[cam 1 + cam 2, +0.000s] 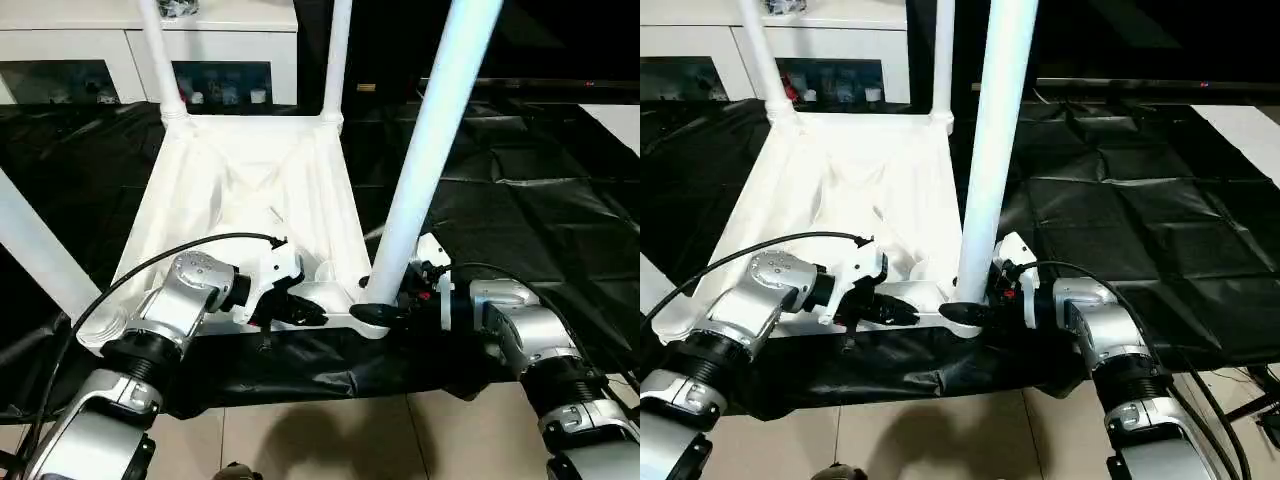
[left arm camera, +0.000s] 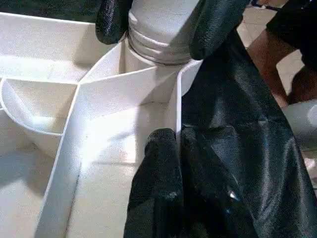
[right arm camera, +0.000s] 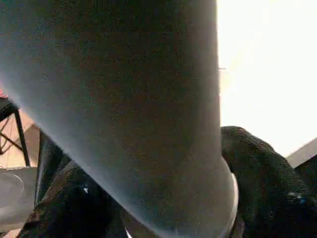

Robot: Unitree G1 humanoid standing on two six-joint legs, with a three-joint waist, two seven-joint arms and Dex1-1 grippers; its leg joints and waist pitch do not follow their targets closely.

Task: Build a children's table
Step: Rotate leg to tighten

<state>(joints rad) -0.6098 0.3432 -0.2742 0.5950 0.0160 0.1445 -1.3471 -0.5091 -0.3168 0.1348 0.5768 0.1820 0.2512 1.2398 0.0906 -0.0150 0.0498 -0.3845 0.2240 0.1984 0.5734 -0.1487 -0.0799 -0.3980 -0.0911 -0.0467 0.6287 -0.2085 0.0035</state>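
A black plastic sheet (image 1: pixel 520 200) covers a low platform, wrinkled and creased, reaching its near edge, where it hangs over a tiled floor (image 1: pixel 330 440). A white tabletop (image 1: pixel 250 200) lies upside down directly on the sheet, ribbed underside facing up, its near side at the platform's near edge. White legs (image 1: pixel 430 150) stand upright in its corner sockets.

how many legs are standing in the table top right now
4. Two at the far corners: far left leg and far right leg. One at the near left corner. The near right leg is gripped at its base by the right gripper.
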